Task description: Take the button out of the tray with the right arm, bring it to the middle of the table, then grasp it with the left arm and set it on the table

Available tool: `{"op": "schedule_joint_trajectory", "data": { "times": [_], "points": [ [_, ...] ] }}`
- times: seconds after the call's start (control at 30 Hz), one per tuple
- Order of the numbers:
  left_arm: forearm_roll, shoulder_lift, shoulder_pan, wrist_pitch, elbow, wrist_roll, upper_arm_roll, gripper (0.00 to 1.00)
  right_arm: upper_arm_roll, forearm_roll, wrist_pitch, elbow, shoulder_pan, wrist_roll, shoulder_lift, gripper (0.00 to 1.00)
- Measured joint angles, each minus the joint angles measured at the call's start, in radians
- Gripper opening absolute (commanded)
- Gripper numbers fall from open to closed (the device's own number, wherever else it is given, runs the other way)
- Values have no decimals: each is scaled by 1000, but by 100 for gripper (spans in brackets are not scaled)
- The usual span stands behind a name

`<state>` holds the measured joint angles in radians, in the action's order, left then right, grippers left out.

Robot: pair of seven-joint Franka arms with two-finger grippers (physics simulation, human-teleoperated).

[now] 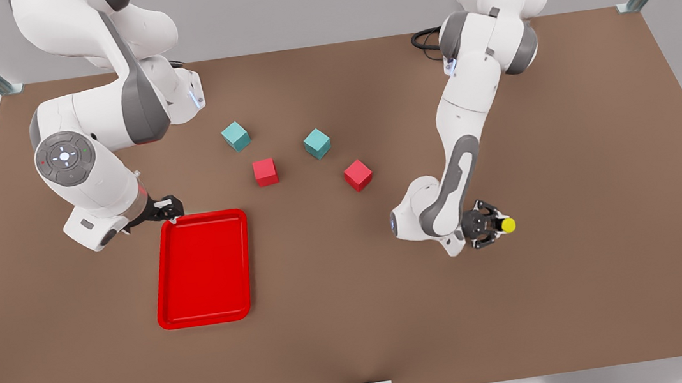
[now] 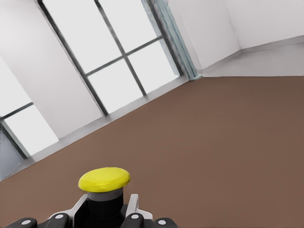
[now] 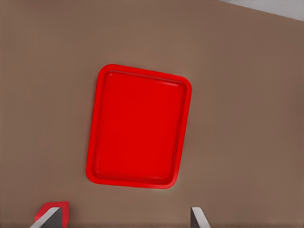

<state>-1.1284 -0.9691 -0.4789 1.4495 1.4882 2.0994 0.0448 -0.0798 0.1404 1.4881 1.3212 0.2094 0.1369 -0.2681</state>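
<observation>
While I scan from the front view's left, the right gripper (image 1: 171,211) hangs at the tray (image 1: 203,269) rim, fingers (image 3: 198,218) spread wide, holding nothing. Farther right, the left gripper (image 1: 491,226) is clamped on the button (image 1: 507,224) above the worktop (image 1: 565,127).

button (image 2: 104,190): base mostly hidden between the left gripper's (image 2: 107,216) fingers, which the frame edge cuts off | right gripper (image 3: 124,219): just two fingertips in frame | red cube (image 3: 53,210): partly hidden by one fingertip | button (image 1: 507,224): base seemingly hidden in front view
</observation>
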Motion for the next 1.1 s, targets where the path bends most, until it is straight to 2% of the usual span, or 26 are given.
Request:
{"op": "schedule_joint_trajectory", "data": {
  "times": [0.43, 0.47, 0.5, 1.1],
  "points": [
    [-221, -116, 18, -27, 0, 495, 0, 48, 0, -1, 0, -2, -8, -5, 0, 100],
    [-228, -116, 19, -24, 0, 521, 0, 57, 0, -2, 0, -2, -8, -5, 0, 100],
    [-233, -116, 20, -21, 1, 545, 0, 100, 0, -2, 0, -2, -6, -5, 0, 100],
    [-273, -97, 23, -27, -2, 798, -1, 100, 0, -6, 0, -5, -8, -6, -1, 100]
  ]
}}
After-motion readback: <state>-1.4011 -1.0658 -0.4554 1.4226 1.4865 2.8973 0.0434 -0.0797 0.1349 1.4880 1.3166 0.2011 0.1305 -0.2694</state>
